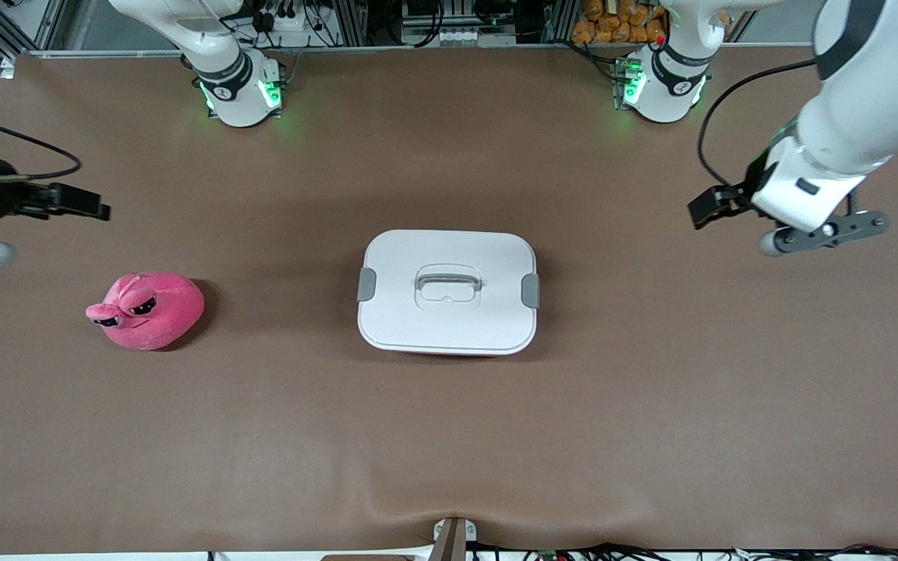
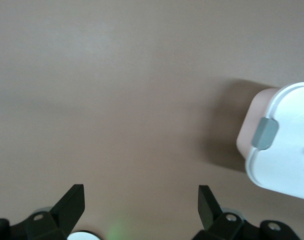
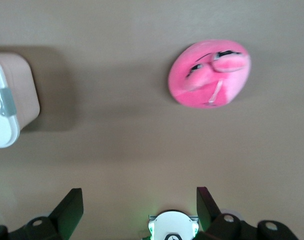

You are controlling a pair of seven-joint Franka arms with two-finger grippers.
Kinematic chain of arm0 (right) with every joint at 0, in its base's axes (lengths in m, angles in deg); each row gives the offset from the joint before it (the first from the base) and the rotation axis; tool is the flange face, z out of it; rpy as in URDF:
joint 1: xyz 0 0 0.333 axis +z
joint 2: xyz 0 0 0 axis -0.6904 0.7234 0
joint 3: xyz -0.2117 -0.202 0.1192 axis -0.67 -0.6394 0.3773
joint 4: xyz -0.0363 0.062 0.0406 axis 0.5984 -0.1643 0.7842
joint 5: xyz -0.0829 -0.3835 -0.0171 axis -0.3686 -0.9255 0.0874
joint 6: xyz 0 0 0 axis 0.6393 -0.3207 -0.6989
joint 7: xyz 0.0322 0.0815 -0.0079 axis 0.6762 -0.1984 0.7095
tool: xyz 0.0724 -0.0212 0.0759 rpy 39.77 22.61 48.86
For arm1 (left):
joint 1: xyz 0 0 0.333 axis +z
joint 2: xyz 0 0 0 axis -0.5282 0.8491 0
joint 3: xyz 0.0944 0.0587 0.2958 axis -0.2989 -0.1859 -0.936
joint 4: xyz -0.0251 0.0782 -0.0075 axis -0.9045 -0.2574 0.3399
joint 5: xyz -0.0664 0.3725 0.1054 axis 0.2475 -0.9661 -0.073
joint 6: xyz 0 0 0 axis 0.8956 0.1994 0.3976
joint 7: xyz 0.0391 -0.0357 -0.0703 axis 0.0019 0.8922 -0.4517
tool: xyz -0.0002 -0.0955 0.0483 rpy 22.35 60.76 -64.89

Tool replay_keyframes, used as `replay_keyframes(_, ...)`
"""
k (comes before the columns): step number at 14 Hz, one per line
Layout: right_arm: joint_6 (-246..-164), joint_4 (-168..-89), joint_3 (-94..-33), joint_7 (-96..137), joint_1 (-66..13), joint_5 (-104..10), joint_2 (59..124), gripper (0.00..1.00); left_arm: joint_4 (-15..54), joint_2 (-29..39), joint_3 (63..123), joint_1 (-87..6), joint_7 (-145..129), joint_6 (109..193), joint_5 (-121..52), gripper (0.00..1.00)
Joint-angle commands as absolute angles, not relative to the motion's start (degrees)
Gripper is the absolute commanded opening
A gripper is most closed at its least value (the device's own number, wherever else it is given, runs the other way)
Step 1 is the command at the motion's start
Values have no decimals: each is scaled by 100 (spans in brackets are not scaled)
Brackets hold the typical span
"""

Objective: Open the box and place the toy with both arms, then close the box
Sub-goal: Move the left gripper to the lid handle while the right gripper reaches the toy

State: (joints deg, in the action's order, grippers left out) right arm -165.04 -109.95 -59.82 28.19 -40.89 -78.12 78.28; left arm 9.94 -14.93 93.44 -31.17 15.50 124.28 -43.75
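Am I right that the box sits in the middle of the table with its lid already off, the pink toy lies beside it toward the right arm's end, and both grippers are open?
Not quite: the front view shows the white lid still on the box. The rest holds: the toy lies toward the right arm's end, and the left gripper and right gripper are open.

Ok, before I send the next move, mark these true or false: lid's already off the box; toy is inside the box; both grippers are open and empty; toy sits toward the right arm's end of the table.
1. The lid is off the box. False: the white lid sits on it, grey clips at both ends.
2. The toy is inside the box. False: it lies on the table, apart from the box.
3. The left gripper and right gripper are open and empty. True.
4. The toy sits toward the right arm's end. True.
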Motion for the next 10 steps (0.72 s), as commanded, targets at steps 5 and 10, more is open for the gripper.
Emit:
replay_keyframes(5, -16739, -11477, -6015, 2705, -3628, -7999, 8155, 100, 923, -1086, 9633, -3688, 3413, 12827, -4386, 100)
replay_keyframes(10, -17203, -12047, -6041, 1897, -3715, -8510, 8041, 100, 923, -647, 9625, -4268, 4933, 13398, -4473, 100)
